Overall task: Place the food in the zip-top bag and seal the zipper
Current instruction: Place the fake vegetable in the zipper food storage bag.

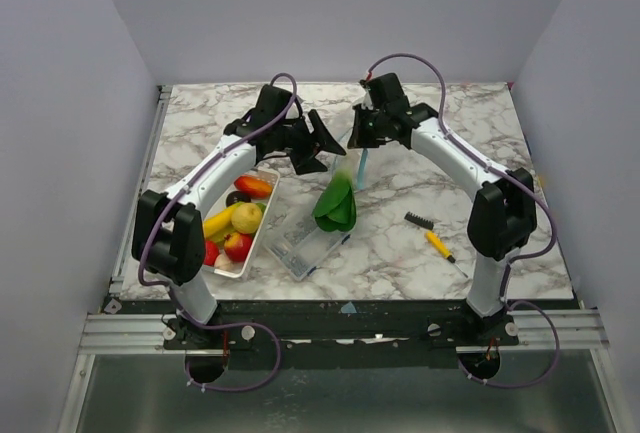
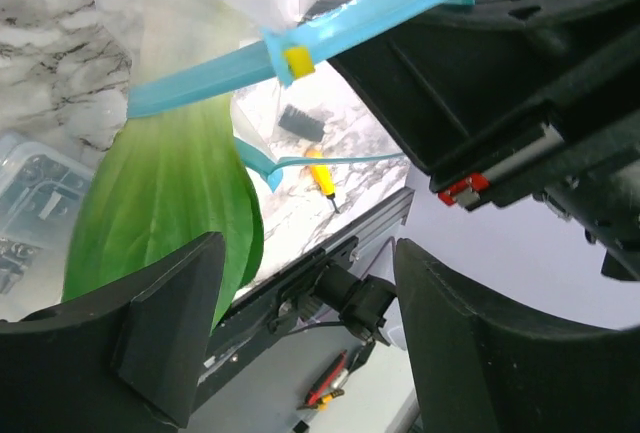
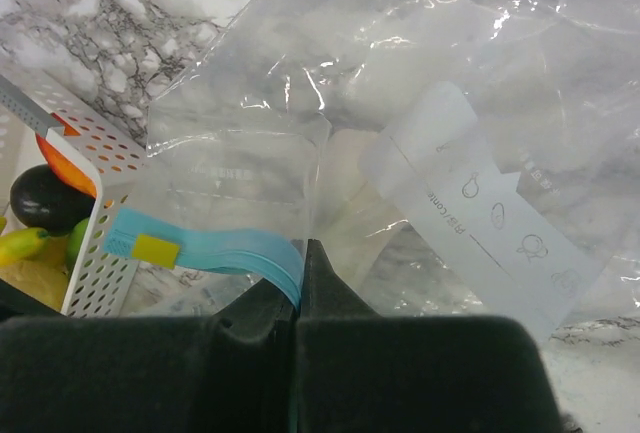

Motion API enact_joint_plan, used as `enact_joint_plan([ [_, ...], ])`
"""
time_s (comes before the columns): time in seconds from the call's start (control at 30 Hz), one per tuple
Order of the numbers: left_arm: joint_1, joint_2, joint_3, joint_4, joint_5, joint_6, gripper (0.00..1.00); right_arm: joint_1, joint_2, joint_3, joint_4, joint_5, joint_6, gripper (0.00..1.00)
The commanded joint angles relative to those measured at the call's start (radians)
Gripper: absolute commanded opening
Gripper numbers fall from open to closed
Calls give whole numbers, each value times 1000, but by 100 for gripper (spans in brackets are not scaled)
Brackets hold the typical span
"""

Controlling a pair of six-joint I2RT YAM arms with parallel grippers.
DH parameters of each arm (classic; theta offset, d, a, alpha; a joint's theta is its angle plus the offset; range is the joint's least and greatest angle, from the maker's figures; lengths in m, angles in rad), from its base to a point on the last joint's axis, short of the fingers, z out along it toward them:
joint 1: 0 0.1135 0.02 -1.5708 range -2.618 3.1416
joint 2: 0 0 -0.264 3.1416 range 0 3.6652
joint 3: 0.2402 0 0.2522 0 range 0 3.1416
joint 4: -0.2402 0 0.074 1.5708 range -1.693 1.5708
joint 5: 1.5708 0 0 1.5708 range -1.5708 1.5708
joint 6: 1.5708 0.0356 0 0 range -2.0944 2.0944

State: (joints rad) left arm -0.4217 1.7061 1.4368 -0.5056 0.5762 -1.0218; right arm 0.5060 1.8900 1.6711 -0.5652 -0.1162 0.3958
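Note:
My right gripper [image 1: 358,136] is shut on the light blue zipper [image 3: 230,250] of the clear zip-top bag [image 3: 330,123] and holds it above the table. The strip carries a yellow slider [image 2: 298,58]. A white-and-green bok choy [image 1: 336,204] hangs at the bag's mouth; its white end looks to be inside the plastic and its green leaves [image 2: 165,208] stick out past the zipper [image 2: 200,75]. My left gripper [image 1: 318,143] is open and empty, its fingers [image 2: 165,323] just beside the leaves. Other food [image 1: 236,225], a banana, apples and orange-red pieces, lies in the white tray [image 1: 262,228].
A clear rigid box [image 1: 306,244] lies under the hanging bok choy. A black brush and a yellow-handled screwdriver lie right of it. The tray [image 3: 98,203] shows in the right wrist view with a dark fruit [image 3: 45,198]. Grey walls surround the marble table [image 1: 470,168].

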Motion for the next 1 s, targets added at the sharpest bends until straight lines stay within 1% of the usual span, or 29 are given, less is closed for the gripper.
enact_joint_plan([
  [0.0, -20, -66, 21, -9, -43, 65, 72, -46, 39, 87, -101, -100, -1, 0],
  [0.03, -27, -79, 18, -13, -53, 99, 73, -53, 44, 99, -106, -113, -7, 1],
  [0.13, -52, -80, 33, -72, -80, 206, 73, -65, 59, 110, -107, -147, -5, 1],
  [0.17, -71, -77, 43, -102, -112, 256, 72, -66, 67, 114, -107, -162, 0, 1],
  [0.27, -129, -73, 38, -157, -150, 379, 72, -70, 82, 118, -103, -194, 10, 0],
  [0.4, -224, -86, -10, -196, -381, 474, 76, -70, 78, 114, -94, -212, 17, 0],
  [0.47, -265, -69, -19, -217, -496, 496, 81, -70, 76, 111, -92, -215, 18, 1],
  [0.53, -306, -50, -15, -241, -615, 509, 84, -69, 72, 106, -90, -217, 17, 1],
  [0.57, -323, -42, -16, -243, -650, 517, 86, -70, 69, 104, -89, -218, 16, 1],
  [0.6, -330, -29, -19, -238, -668, 516, 87, -69, 66, 99, -87, -218, 16, 1],
  [0.8, -335, 38, -34, -155, -629, 497, 87, -69, 51, 86, -74, -227, 22, 1],
  [0.9, -332, 69, -31, -116, -622, 492, 84, -69, 46, 85, -71, -228, 24, 0],
  [0.93, -331, 79, -26, -111, -627, 487, 81, -69, 44, 84, -71, -227, 27, 0],
  [0.97, -326, 89, -25, -109, -622, 482, 77, -69, 41, 84, -71, -227, 26, 0],
])
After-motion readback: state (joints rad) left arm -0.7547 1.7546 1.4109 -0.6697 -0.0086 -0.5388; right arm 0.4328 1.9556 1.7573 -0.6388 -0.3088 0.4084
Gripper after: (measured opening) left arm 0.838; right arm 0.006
